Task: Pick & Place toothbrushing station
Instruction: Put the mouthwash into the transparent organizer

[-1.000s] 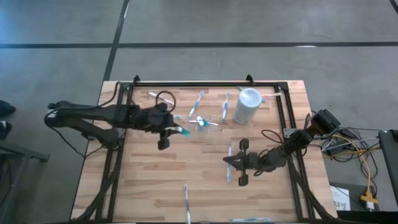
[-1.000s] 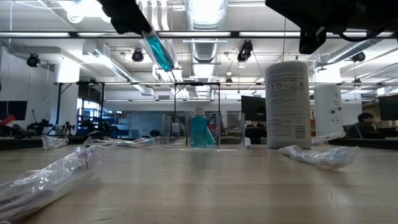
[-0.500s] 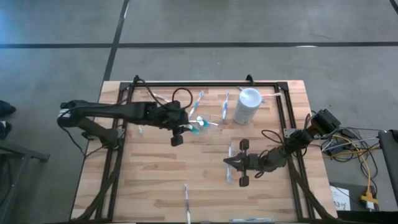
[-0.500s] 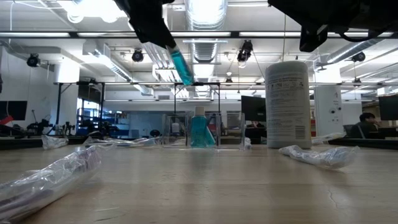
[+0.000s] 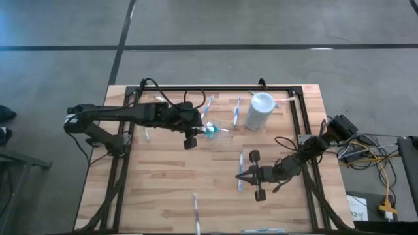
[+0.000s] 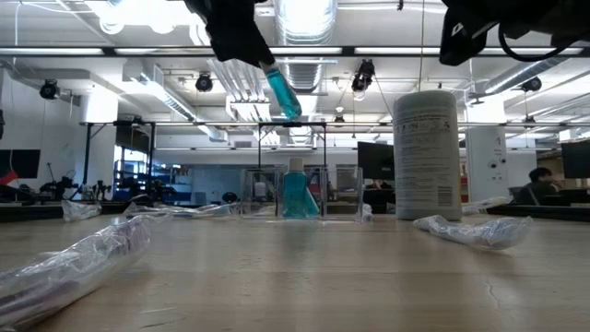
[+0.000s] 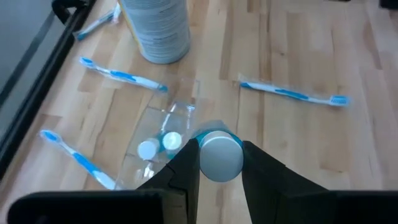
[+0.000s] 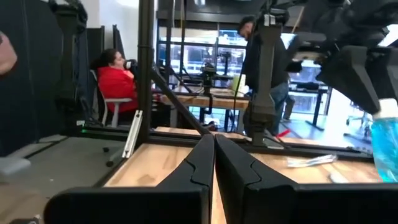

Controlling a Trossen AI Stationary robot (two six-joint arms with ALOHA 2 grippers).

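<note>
Robotics lab or open workshop hall. Pale wooden slatted counter (image 5: 163, 183) edged by a black metal frame (image 5: 215, 87) stands on grey concrete floor (image 5: 59, 59). Exposed silver ceiling ducts (image 6: 304, 69) and strip lights (image 6: 516, 51) overhead. Beyond the far edge: desks with dark monitors (image 6: 376, 159); a seated person in red (image 8: 118, 78).

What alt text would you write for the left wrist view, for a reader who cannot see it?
The left gripper holds a teal tube by its white cap end, above a clear holder that already has two tubes in it. Around it on the wooden table lie wrapped toothbrushes, with a white canister beyond.
</note>
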